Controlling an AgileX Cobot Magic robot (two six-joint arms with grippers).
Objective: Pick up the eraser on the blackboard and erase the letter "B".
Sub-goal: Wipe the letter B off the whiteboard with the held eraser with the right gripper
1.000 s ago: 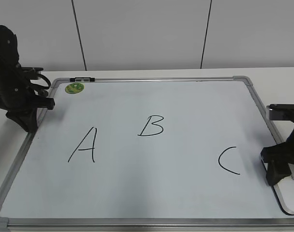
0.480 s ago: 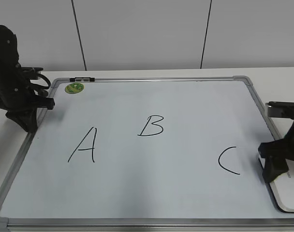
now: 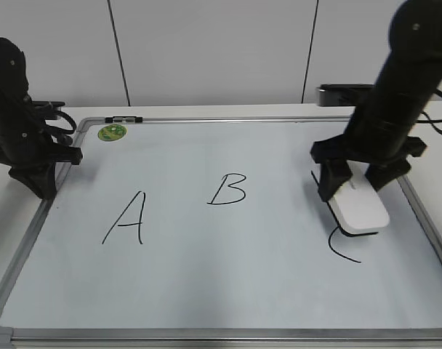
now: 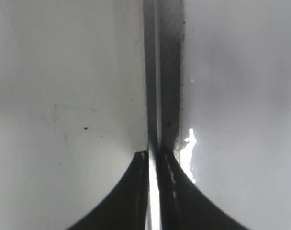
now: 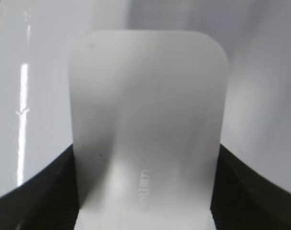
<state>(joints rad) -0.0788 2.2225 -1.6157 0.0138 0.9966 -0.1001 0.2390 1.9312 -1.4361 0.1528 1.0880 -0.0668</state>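
Gripping the eraser [image 3: 359, 209] by its two long sides, your right claw [image 3: 355, 182] holds the white block over the right part of the blackboard [image 3: 228, 291], its front end just above the top of the letter "C" [image 3: 343, 246]. The letter "B" [image 3: 227, 190] sits near the board's middle, well to the eraser's left, beside the "A" [image 3: 125, 219]. Your left claw [image 3: 33, 174], fingers pressed together and empty, rests at the board's left frame edge on the worktop [image 3: 10, 211].
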